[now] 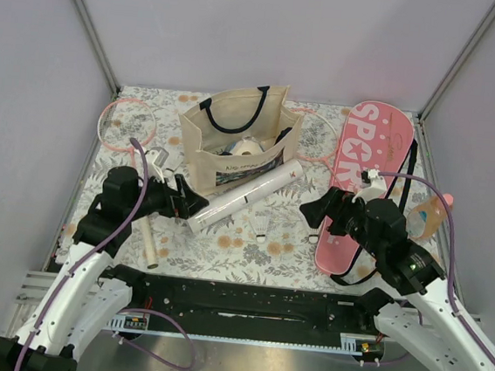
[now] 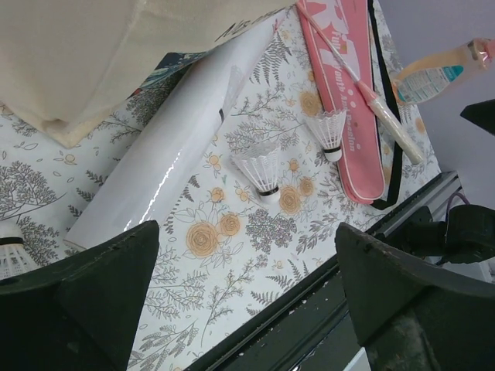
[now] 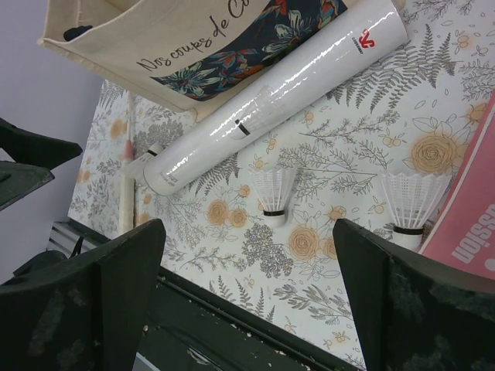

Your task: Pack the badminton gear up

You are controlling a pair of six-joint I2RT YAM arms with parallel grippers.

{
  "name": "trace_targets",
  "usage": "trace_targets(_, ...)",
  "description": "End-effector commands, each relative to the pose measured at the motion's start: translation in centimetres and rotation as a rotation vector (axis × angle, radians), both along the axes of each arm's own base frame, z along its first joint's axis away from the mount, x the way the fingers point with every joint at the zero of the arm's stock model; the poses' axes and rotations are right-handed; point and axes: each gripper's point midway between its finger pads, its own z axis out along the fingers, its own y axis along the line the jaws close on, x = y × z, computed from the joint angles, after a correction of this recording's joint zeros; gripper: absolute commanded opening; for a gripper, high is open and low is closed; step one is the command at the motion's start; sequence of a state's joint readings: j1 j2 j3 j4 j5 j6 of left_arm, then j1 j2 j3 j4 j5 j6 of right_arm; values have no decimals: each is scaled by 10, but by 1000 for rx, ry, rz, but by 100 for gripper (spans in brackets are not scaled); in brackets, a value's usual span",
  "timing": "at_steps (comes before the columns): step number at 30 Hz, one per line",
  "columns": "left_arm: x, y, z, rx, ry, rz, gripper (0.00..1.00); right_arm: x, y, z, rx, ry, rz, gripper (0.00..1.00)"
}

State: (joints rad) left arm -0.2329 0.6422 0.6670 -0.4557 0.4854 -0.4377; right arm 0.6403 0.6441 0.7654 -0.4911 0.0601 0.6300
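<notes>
Left fingers (image 2: 100,294) and right fingers (image 3: 93,301) gape empty; a glancing pinch may roll the long glossy white tube (image 1: 245,196) onto white feather shuttlecocks (image 3: 272,195).

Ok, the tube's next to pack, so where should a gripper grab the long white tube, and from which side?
Probably grip the long white tube at its near end, beside the left gripper, from above, with fingers straddling its round body. It lies flat and diagonal; its far end sits by the tote bag, leaving less room there.
</notes>
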Motion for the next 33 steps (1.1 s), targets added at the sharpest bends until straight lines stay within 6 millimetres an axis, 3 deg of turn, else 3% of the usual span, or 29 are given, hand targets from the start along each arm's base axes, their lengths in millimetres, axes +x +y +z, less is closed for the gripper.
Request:
trace_targets(1, 12, 8, 20, 36, -68, 45, 99, 1, -1, 28, 53, -81, -7, 99)
trace_targets(5, 23, 26, 14, 161, -39, 108, 99, -3, -5, 29, 47, -118, 7, 100)
trace_targets(10, 37, 38, -12, 281, 55, 163, 96, -7, -16, 30, 20, -174, -9, 100)
trace_targets(13, 34, 30, -35, 414, 41, 39, 82, -12, -21, 37, 21, -228, 4, 100)
trace_targets(15, 34, 27, -49, 541, -11, -28, 82, -19, -21, 43, 24, -265, 34, 100)
trace_targets(21, 33, -3, -56, 645, -165, -261, 82, -30, -21, 50, 17, -346, 97, 99)
trace_targets(28, 29, -5, -100, 839, -138, -433, 82, -44, -20, 57, 22, -410, 159, 100)
trace_targets(33, 33, -8, -114, 902, -168, -463, 84, -46, -25, 63, 17, -436, 148, 99)
